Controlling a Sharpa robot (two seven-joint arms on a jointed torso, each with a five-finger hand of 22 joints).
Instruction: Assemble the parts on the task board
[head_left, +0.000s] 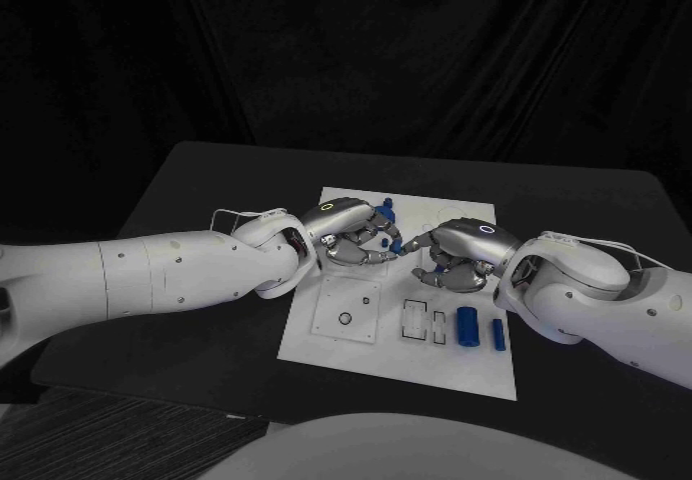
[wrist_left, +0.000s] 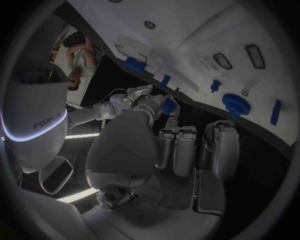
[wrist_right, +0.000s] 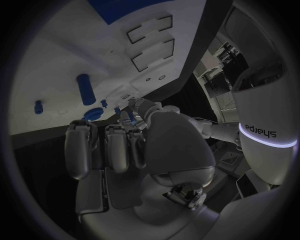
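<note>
Both hands are hovering over the middle of the white task board (head_left: 408, 330), fingertips nearly meeting. The left hand (head_left: 343, 232) is curling its fingers around a small blue part (head_left: 387, 222); the fingers are hiding most of that piece, so its shape is not readable from the head view. In the left wrist view the same hand (wrist_left: 164, 145) is pinching a blue piece (wrist_left: 169, 105) at its fingertips, with the other fingers folded in.

The right hand (head_left: 459, 250) is arching over the board with fingers bent downward; whether anything sits inside them cannot be told from above. In the right wrist view this hand (wrist_right: 125, 145) is showing curled fingers with a small blue bit (wrist_right: 125, 119) at the tips, too small to name.

Two blue cylinders are lying on the near right part of the board, a thick one (head_left: 467, 325) and a thin one (head_left: 499, 335) just beside it, next to outlined rectangular slots (head_left: 426, 322). A blue gear (wrist_left: 235, 104) is sitting on the board in the left wrist view. The hands are covering the board's centre.
</note>
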